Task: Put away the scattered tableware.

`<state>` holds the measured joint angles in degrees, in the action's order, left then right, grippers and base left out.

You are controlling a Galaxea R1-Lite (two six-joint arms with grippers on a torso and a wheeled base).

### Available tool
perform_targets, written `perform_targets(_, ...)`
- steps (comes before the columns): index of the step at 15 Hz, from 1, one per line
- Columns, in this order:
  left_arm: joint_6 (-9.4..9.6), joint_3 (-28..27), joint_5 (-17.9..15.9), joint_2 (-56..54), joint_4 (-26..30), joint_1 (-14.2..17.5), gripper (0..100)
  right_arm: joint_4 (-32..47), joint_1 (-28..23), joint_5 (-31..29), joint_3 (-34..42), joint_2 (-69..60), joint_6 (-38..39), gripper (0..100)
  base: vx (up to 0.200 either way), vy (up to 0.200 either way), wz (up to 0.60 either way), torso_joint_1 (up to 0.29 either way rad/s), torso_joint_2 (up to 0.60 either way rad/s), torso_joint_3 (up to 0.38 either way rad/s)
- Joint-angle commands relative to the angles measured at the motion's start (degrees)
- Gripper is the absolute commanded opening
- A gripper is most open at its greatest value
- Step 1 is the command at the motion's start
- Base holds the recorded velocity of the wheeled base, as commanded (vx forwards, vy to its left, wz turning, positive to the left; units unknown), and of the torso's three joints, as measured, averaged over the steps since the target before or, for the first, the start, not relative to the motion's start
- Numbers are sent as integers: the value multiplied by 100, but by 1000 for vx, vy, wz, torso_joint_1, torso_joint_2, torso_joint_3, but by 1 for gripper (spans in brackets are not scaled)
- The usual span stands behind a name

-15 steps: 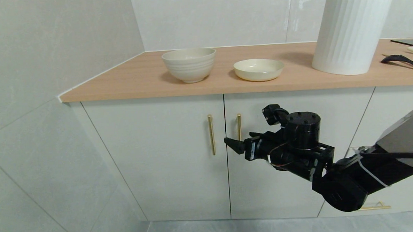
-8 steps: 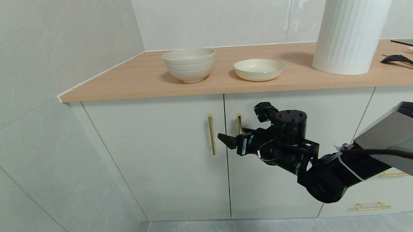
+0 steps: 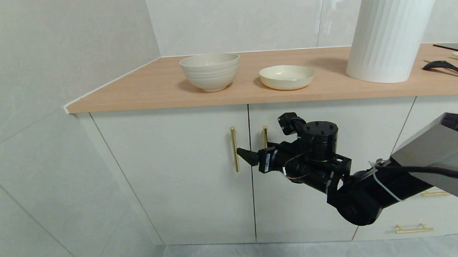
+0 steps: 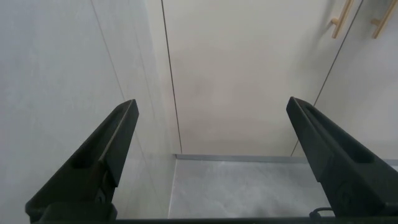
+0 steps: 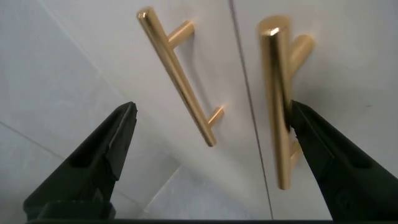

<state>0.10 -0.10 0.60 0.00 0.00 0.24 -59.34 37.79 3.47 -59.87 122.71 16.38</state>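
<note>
**Right pincer spread wide at the cabinet handles, tableware on the countertop**

Head view: The wooden countertop (image 3: 154, 89) carries the task's pieces. A cream ribbed bowl (image 3: 210, 71) stands upright on it, toward its wall-corner end. A shallow dish (image 3: 287, 77) sits near the bowl, apart from it and farther from that corner. Farther along the countertop stands a tall white ribbed container (image 3: 391, 34), and past that lie black utensils (image 3: 446, 67) at its far end. Below the countertop are two closed cabinet doors that meet at a seam, each with an upright brass bar: the left door handle (image 3: 234, 149) and the right door handle (image 3: 265, 138). The right gripper (image 3: 249, 157) is held under the countertop's front edge, below the gap between bowl and dish. Its tip lies between the two bars. A small brass drawer handle (image 3: 414, 227) shows lower down, under the countertop's container end.

Left wrist view: The left gripper (image 4: 211, 102) is low, well below the countertop, with its fingers (image 4: 112, 149) spread wide and nothing between them. It faces a cabinet door (image 4: 249, 74) where that door meets the tiled wall and the grey floor (image 4: 236, 186).

Right wrist view: The right gripper (image 5: 211, 112) has its jaws wide apart and grips nothing. The right door handle (image 5: 277, 99) stands just beside one finger (image 5: 336, 168), while the left door handle (image 5: 180, 81) lies beyond the seam.
</note>
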Motion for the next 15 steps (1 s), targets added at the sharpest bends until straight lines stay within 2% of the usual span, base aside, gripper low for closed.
perform_targets(1, -1, 1, 2, 0, 0, 2, 100, -16, 0, 4, 160, -151, 181, 100, 0, 0, 0, 0, 0, 0)
perform_targets(6, -1, 1, 2, 0, 0, 2, 100, -25, -26, 1164, 1223, -863, 462, 100, 0, 0, 0, 0, 0, 0)
perform_targets(13, -1, 1, 2, 0, 0, 2, 100, -25, -17, 1621, 1504, -889, 594, 100, 0, 0, 0, 0, 0, 0)
perform_targets(14, 105, 1, 2, 0, 0, 2, 100, -25, -17, 1806, 1513, -872, 629, 100, 0, 0, 0, 0, 0, 0)
perform_targets(15, -1, 1, 2, 0, 9, 2, 100, -33, -17, 1832, 1504, -854, 673, 100, 0, 0, 0, 0, 0, 0)
